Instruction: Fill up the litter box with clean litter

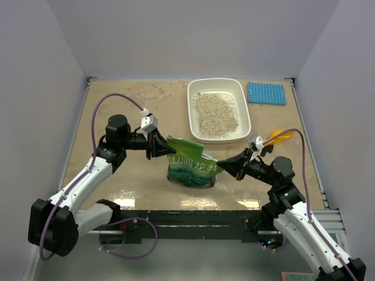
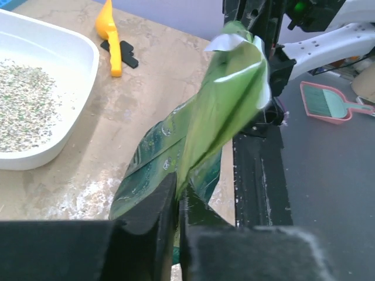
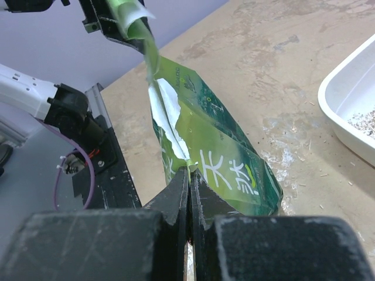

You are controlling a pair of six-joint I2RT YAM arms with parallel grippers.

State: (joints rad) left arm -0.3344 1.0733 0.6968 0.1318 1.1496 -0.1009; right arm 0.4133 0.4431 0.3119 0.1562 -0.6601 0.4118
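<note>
White plastic rounded litter box (image 1: 190, 111), beyond both sets of fingertips, is partly filled with beige-grey speckled clean litter (image 1: 215, 112); left gripper (image 1: 166, 146) and right gripper (image 1: 220, 165) each pinch the crinkly green bag (image 1: 190, 171) at its top; further pouring judged outstanding.

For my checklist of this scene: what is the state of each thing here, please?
Litter box: partly filled.
Litter: spread over the box floor.
Bag: upright on the table, held at both top ends.
Left fingers: shut on bag.
Right fingers: shut on bag.
Scoop: lying on the table, not held.
Mat: flat beside the box.
</note>
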